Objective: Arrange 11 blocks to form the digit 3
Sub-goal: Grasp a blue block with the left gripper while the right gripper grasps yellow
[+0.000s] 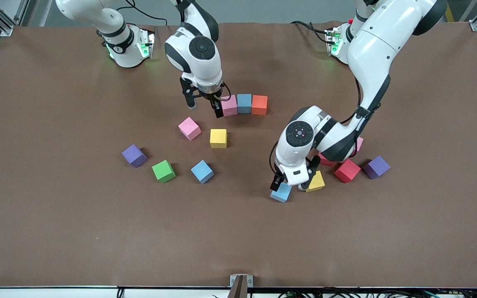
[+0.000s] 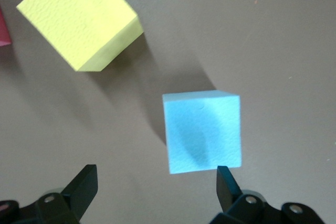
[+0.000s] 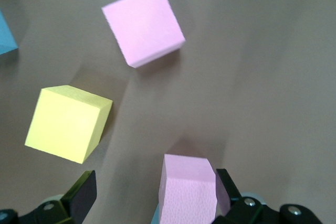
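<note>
The left gripper (image 1: pixel 290 182), fingers spread, hangs over a light blue cube (image 1: pixel 281 193) just beside a yellow cube (image 1: pixel 316 181); closing could nudge that neighbour. The right gripper (image 1: pixel 204 106), fingers spread, hangs well above the table near the pink-blue-orange row (image 1: pixel 244 104) mid-worktop and could skew it if lowered. The brown worktop (image 1: pixel 56 231) is matte.

The light blue block (image 2: pixel 202 132) is showing a matt, finely grained, foam-like skin, and the yellow block (image 2: pixel 79 17) beside it is looking just as dull and pebbly. The pink block (image 3: pixel 144 23) is reading as the same soft matt foam. The worktop (image 1: pixel 56 231) is lying under a matt brown sheet. The arm shells (image 1: pixel 377 49) are gleaming as glossy white plastic, while the left claw (image 2: pixel 157 190) fingers are looking like matt black plastic.
</note>
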Controlling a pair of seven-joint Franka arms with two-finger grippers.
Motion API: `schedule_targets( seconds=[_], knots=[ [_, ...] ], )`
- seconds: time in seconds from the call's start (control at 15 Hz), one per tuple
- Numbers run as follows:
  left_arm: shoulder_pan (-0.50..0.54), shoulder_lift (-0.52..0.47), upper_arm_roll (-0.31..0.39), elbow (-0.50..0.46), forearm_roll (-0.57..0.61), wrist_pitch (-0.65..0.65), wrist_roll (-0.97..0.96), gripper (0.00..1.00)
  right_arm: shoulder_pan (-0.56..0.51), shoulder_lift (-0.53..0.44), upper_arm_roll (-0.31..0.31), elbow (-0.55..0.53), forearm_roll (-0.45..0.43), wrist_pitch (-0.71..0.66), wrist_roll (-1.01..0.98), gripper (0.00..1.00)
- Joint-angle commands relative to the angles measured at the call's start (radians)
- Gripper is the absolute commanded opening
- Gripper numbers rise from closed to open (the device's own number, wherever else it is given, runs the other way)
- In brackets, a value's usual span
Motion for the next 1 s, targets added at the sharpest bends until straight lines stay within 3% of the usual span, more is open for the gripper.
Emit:
schedule_targets(
  seconds=[0.0, 0.27, 0.94],
  knots=[
    [0.004, 0.053, 0.0, 0.095, 0.002, -0.028, 0.02, 1.0, -0.043, -0.017, 0.009, -0.018, -0.017, 0.008, -0.116, 1.0],
    [0.001, 0.094, 0.028, 0.169, 0.001, -0.028, 0.02, 1.0, -0.066, -0.016, 0.008, -0.015, -0.02, 0.008, -0.262, 1.0],
    [-0.011, 0.152, 0.028, 0.198, 0.001, -0.018, 0.02, 1.0, -0.155, 0.119, 0.006, 0.164, -0.054, 0.006, -0.262, 1.0]
  ],
)
